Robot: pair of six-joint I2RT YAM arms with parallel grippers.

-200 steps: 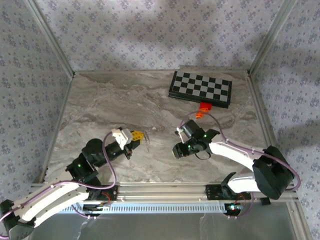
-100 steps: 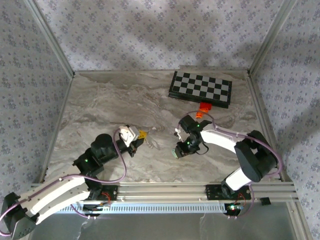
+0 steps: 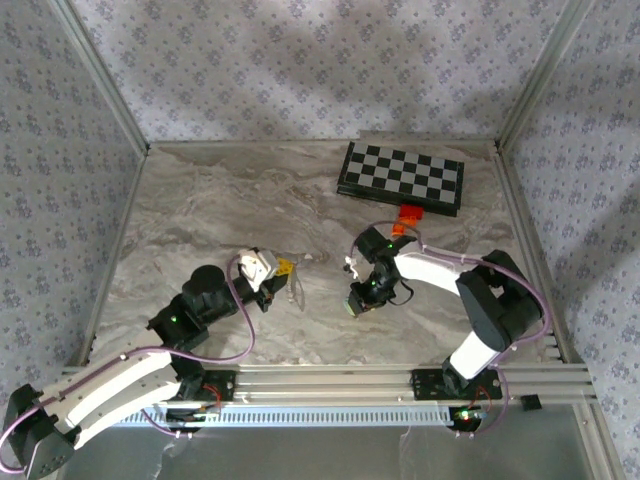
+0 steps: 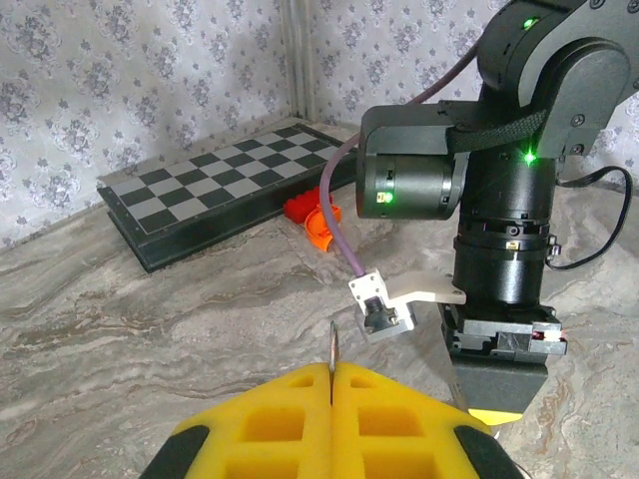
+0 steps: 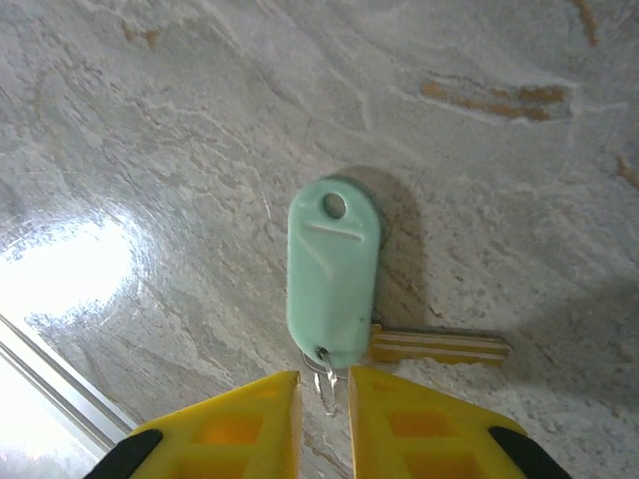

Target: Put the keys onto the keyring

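Observation:
The keys lie flat on the marble: a teal-green tag (image 5: 333,274) with a brass blade (image 5: 439,347) sticking out to its right. A small wire loop at the tag's near end sits between the yellow fingers (image 5: 270,424) of my right gripper (image 5: 324,399). The jaws stand narrowly apart, with slim gaps on both sides of the loop. From above, the right gripper (image 3: 356,300) points down at a slant. My left gripper (image 4: 332,377) is shut on the keyring (image 4: 332,344), which is seen edge-on above the pads. Its chain (image 3: 296,290) trails below the left gripper (image 3: 284,270).
A folded chessboard (image 3: 401,177) lies at the back right, with an orange block (image 3: 405,218) just in front of it. The right arm's wrist (image 4: 499,230) stands close ahead of the left gripper. Patterned walls ring the table, and an aluminium rail (image 3: 330,380) runs along the near edge.
The right gripper's jaws have narrowed around the key's loop as the arm folded in over it. The left gripper shifted slightly right, holding the keyring throughout.

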